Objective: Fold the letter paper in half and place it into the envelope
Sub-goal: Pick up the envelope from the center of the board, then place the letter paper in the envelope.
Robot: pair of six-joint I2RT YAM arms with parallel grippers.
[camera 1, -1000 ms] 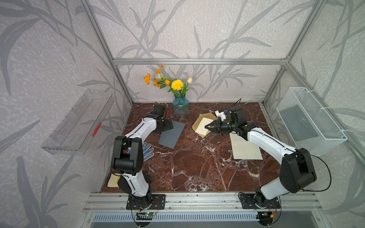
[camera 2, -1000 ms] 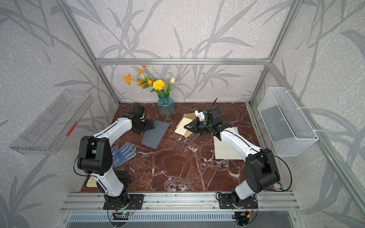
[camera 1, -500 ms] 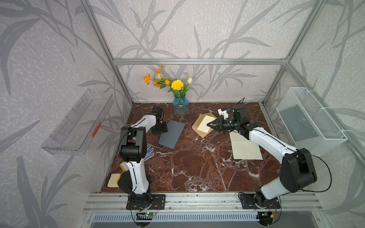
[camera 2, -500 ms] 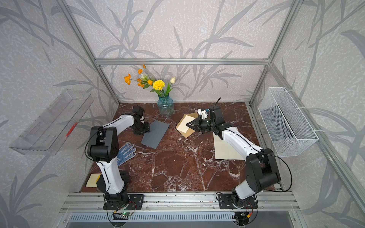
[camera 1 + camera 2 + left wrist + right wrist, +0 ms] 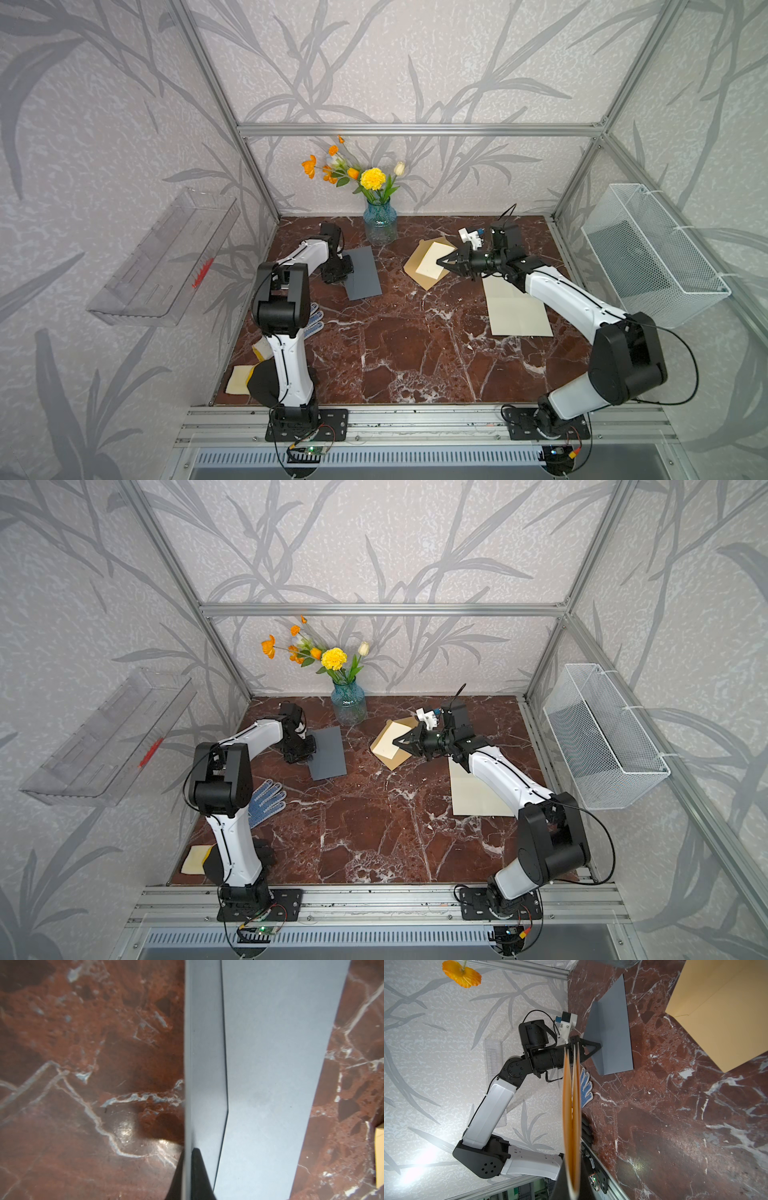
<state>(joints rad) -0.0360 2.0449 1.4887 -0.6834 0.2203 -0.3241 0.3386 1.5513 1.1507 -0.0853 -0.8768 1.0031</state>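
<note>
- In both top views the right hand (image 5: 441, 262) is clenched on a folded cream paper (image 5: 433, 259), which overlaps a kraft envelope (image 5: 412, 266) lying at the back of the marble bench (image 5: 395, 353).
- From above I cannot tell whether the paper touches that envelope.
- The left hand (image 5: 348, 277) is clamped on the near left edge of a grey envelope (image 5: 365, 272), which lies just in front of a blue glass vase (image 5: 379, 220) of flowers.
- A flat cream sheet (image 5: 517, 309) lies under the right forearm, well apart from both envelopes.
- A dotted work glove (image 5: 266, 802) lies beside the left arm.
- In the other top view the same grips show: right hand (image 5: 397, 742) on the folded cream paper (image 5: 387, 742), left hand (image 5: 309, 757) at the grey envelope (image 5: 329, 754).
- The left wrist view shows the left hand (image 5: 187, 1178) pinching a raised flap of the grey envelope (image 5: 270, 1064) edge-on, with a black finger (image 5: 199, 1174) against its inner face. The envelope body is flat on the bench (image 5: 83, 1064).
- The right wrist view shows the folded cream paper (image 5: 572, 1115) edge-on, its two leaves slightly parted, gripped in the right hand (image 5: 572, 1188) and lifted clear of the bench.
- In that view the kraft envelope (image 5: 720, 1012) lies flat off to one side, apart from the paper.
- Beyond it, the left hand (image 5: 591, 1048) holds the flap of the grey envelope (image 5: 612, 1032) upright.
</note>
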